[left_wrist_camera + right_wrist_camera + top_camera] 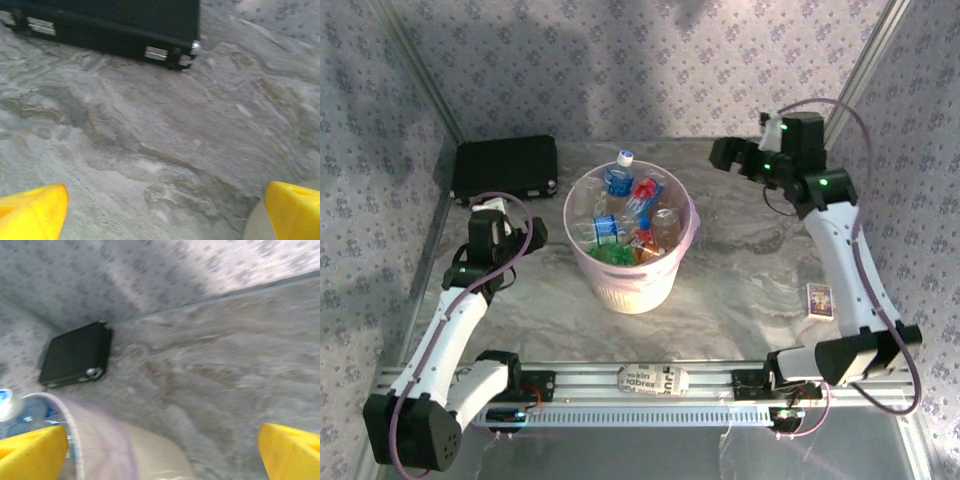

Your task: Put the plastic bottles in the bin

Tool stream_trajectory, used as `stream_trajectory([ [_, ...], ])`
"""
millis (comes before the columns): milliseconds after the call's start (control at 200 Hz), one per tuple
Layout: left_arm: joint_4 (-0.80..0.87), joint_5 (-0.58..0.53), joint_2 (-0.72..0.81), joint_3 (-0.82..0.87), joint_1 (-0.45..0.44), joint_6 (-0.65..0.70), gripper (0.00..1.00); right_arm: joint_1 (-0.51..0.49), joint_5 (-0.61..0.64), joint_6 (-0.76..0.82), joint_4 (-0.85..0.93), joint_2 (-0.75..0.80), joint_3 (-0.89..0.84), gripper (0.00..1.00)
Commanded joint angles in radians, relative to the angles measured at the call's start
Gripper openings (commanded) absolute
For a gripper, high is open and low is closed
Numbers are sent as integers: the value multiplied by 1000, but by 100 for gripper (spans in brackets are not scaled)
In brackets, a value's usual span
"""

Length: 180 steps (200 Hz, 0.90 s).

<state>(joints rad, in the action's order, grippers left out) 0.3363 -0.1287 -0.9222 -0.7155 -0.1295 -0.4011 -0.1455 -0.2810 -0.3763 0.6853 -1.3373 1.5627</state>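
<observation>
The bottles [625,215] are piled in the bin [632,290] at the middle of the tabletop [745,270]. The left gripper [165,207] and right gripper [162,447] gape wide, empty. Such bottles are likely light, thin-walled and slick; a gentle hold across the labelled body suits best.
</observation>
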Motion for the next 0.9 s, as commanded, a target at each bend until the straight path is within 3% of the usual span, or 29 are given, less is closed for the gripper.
stream_trajectory([
  [0,-117,-93,-8,59,30,50,100,63,70,153,52,18,-85,99],
  [215,-334,-141,-88,159,74,130,100,199,123,203,-177,62,-408,99],
  [305,-399,-154,-128,182,99,148,100,224,205,200,-290,66,-511,99],
  [585,-628,-137,-245,241,147,187,100,236,314,306,-509,2,-685,99],
  [895,-855,-108,-426,266,159,236,100,178,389,382,-863,-51,-881,99],
])
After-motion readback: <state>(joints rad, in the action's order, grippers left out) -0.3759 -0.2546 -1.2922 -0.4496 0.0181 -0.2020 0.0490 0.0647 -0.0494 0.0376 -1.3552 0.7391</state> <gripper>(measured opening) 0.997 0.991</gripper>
